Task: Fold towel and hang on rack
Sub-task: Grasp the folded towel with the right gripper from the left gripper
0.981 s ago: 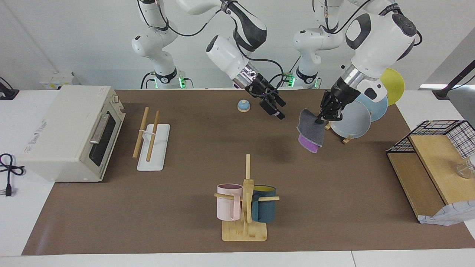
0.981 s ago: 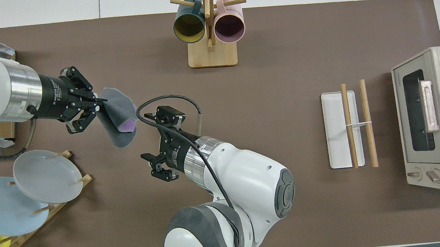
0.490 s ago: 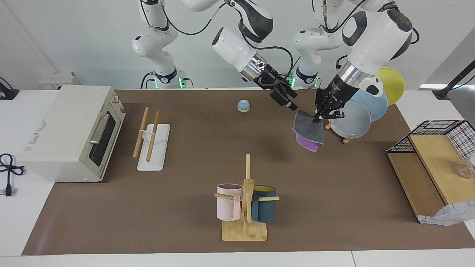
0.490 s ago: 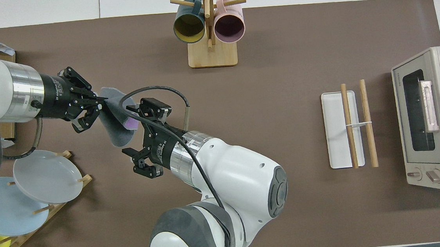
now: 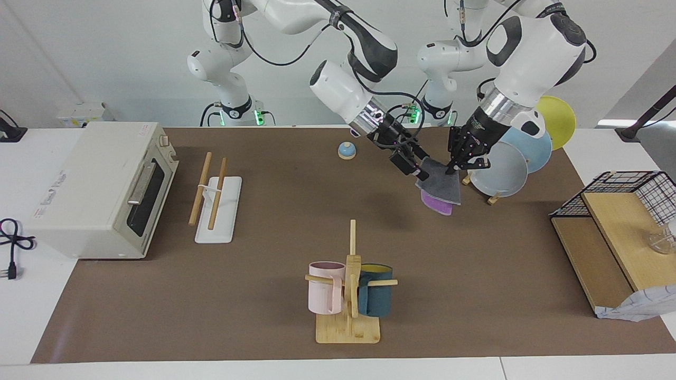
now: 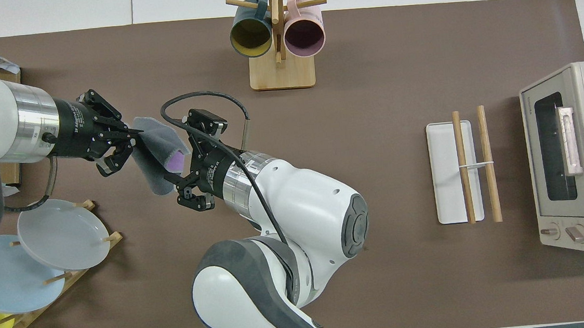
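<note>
At the right arm's end of the table, just beside the toaster oven (image 5: 100, 187), the rack (image 5: 214, 196) is seen standing on the brown mat (image 5: 264, 316), well apart from the towel (image 5: 441, 184). Over the mat toward the left arm's end, the right gripper (image 5: 417, 170) is seen with its fingers spread apart at one upper corner of the towel, though contact cannot be told. The towel is held hanging in the air, grey face outward with purple showing below, its other upper corner pinched between the closed fingers of the left gripper (image 5: 453, 169), near the plates (image 5: 501, 169).
</note>
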Robot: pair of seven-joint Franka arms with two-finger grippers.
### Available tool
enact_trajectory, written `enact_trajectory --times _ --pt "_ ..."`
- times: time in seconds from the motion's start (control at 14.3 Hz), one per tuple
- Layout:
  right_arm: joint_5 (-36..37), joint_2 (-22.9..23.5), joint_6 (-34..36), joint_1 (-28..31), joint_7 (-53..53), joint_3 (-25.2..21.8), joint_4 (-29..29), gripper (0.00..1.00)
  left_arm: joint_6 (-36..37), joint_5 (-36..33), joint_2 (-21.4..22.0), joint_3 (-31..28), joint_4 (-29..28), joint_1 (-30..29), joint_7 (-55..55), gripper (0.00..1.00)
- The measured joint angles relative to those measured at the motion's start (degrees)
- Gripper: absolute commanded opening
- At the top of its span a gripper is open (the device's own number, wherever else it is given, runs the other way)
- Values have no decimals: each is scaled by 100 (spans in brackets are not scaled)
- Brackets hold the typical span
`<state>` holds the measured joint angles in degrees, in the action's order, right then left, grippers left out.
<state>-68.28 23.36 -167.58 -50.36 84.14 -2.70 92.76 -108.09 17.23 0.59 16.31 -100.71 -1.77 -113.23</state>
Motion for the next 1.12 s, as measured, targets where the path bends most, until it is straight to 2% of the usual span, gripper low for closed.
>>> enact_trajectory --times 0.21,0.28,0.35,0.42,0.77,1.12 --pt "0 252 0 10 0 -1 -294 100 -1 0 0 0 0 0 -27 0" --pt "0 272 0 19 0 -1 -323 63 -2 0 0 0 0 0 -43 0" --pt "0 274 0 26 0 -1 -338 19 -2 0 0 0 0 0 -61 0" --pt "0 274 7 32 0 -1 -350 0 -2 0 0 0 0 0 -77 0" --pt "75 274 583 249 -118 -8 -417 0 -7 0 0 0 0 0 -165 0" --pt "544 273 1159 381 -253 -12 -447 0 -8 0 0 0 -19 0 -222 0"
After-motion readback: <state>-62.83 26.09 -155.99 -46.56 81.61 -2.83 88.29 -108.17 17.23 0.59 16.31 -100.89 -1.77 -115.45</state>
